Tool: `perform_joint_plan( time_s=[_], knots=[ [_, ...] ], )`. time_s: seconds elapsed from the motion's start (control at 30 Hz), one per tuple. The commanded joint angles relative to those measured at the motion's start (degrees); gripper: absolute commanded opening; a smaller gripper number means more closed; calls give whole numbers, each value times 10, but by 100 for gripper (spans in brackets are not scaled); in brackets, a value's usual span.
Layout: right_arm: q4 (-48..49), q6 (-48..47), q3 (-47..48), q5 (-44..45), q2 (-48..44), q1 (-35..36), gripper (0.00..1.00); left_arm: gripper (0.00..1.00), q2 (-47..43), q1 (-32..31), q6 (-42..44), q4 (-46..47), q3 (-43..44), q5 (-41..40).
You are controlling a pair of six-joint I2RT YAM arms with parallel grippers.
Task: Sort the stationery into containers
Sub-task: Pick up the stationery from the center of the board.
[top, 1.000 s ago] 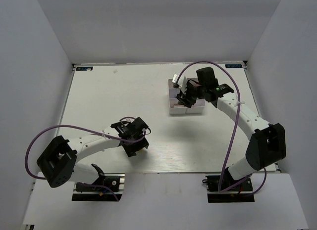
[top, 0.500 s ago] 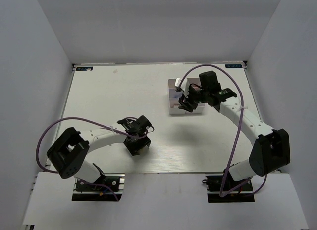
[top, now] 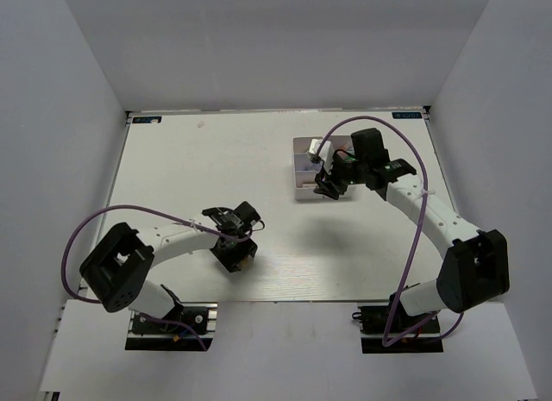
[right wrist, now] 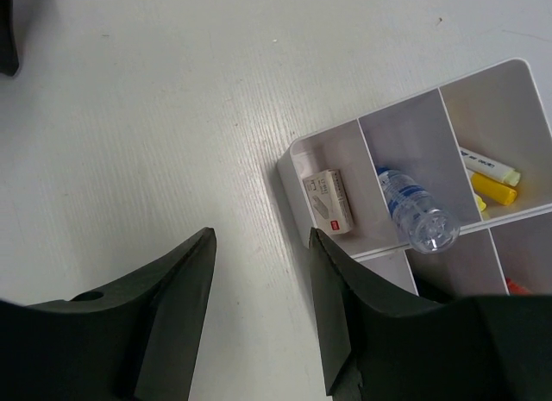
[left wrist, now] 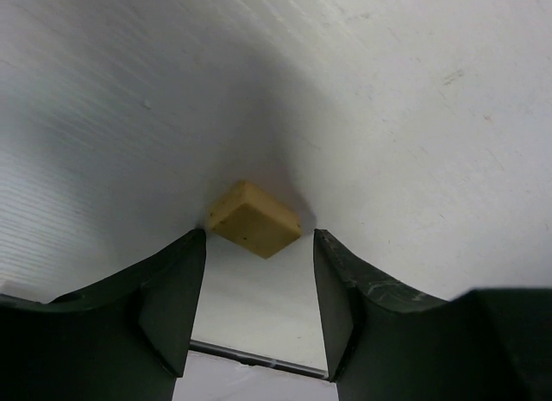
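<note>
The tan eraser [left wrist: 254, 218] lies flat on the desk [top: 190, 177], well apart from the box [right wrist: 290, 178], off to its near-left. The left hand [left wrist: 259, 265] is right at it, fingers apart and empty, with the block just beyond the tips and centred in the gap. Its long side runs roughly from finger to finger, a bit skewed, so I'd say the fit will be snug. The right hand [right wrist: 259, 246], also apart and holding nothing, hovers by the box's edge, far from the eraser. One compartment of the box holds a small white packet [right wrist: 328, 201], the next a clear bluish tube [right wrist: 414, 213], and the one beyond has yellow highlighters [right wrist: 490, 178]. A fourth shows a red thing [right wrist: 515, 286] at its edge.
</note>
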Motion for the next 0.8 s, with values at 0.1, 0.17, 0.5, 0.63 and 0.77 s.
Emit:
perform_joint_plan(
  time_s=[0.1,0.17,0.5,0.63,0.77],
  knots=[
    [16,9,-6,-19,-19,-5,53,60,52,6,-14,-78,22,-44],
    [18,9,-7,-20,-21,-7,53,60,70,6,-14,-85,30,-49],
    [17,8,-15,-25,-30,-15,53,41,121,6,-8,-106,69,-61],
    [29,46,-13,-24,-32,-24,66,20,115,0,22,-106,99,-84],
    [88,121,-18,-9,-41,-44,90,8,104,-8,119,-100,155,-110]
  ],
)
